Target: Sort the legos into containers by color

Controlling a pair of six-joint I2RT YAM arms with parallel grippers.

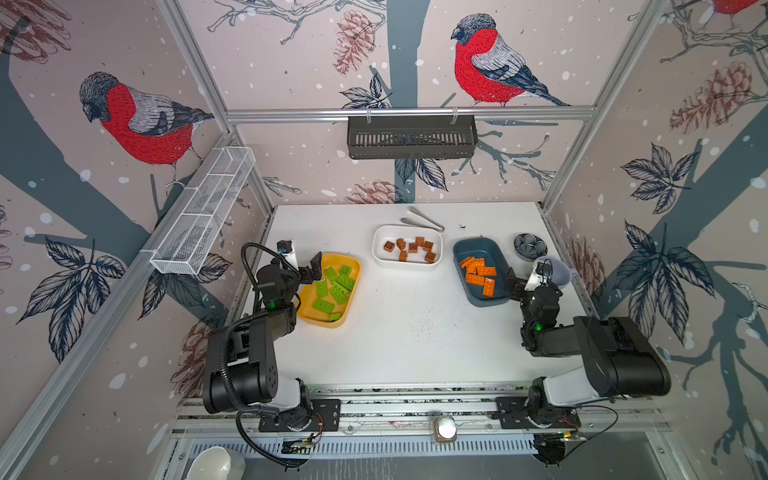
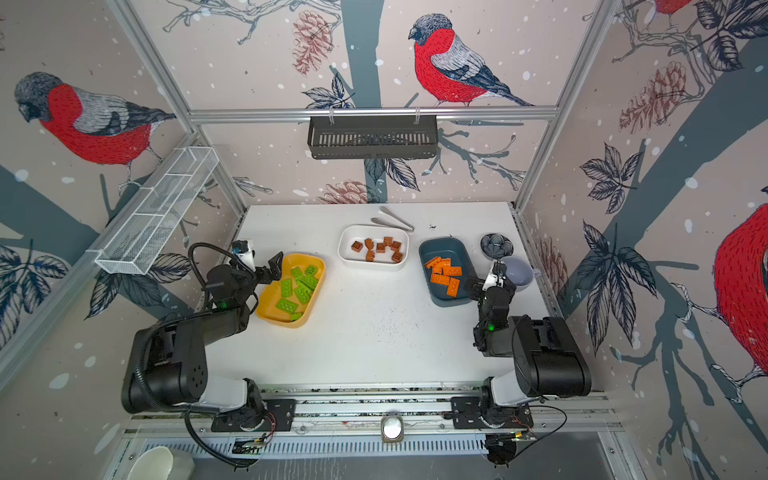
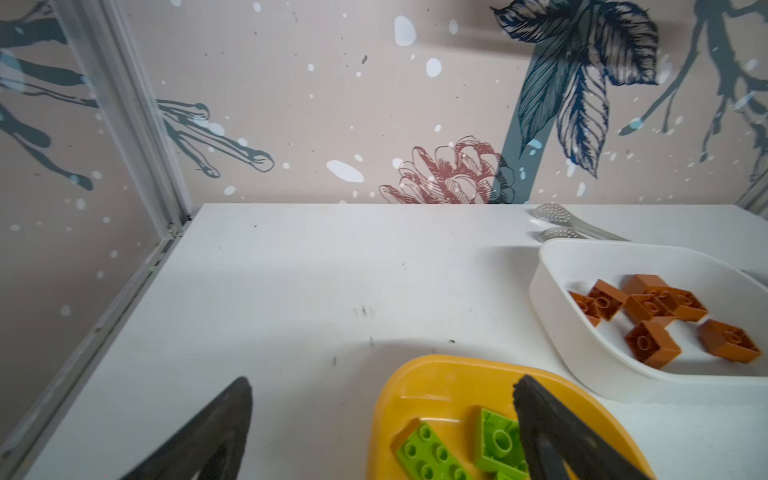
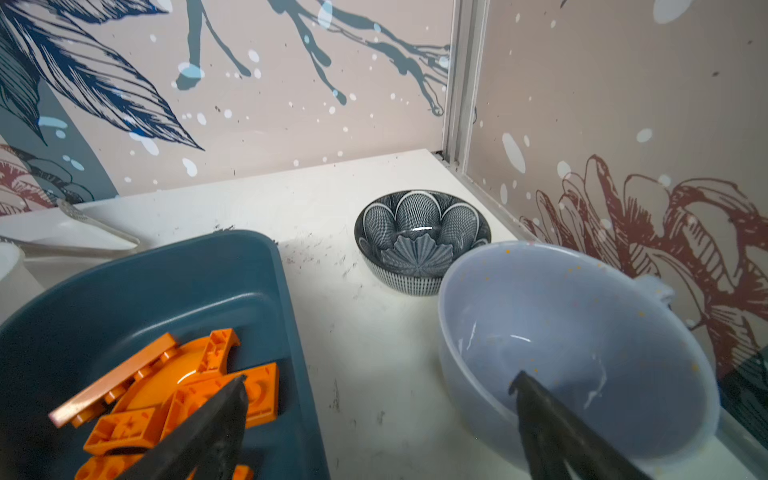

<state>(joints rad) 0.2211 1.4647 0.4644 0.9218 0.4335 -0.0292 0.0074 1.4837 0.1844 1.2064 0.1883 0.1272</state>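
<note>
Green legos (image 3: pixel 428 455): were partly hidden behind the left pincer (image 3: pixel 382 380).
Orange legos (image 4: pixel 124 428): were partly hidden behind the right pincer (image 4: pixel 378 379).

Metal tongs (image 1: pixel 422 219) lie at twelve o'clock on the white tabletop (image 1: pixel 407 340), near its far edge. At two o'clock sits a dark, flower-patterned dish (image 1: pixel 530 246). Just beside it, toward three o'clock, a grey mug (image 1: pixel 557 272) stands upright. A black slotted basket (image 1: pixel 411 137) hangs from the back rail at twelve. A white wire rack (image 1: pixel 203 212) hangs on the left wall at ten. A white bowl (image 1: pixel 210 463) sits beyond the tabletop's near edge at seven. Dark specks dot the tabletop.
</note>
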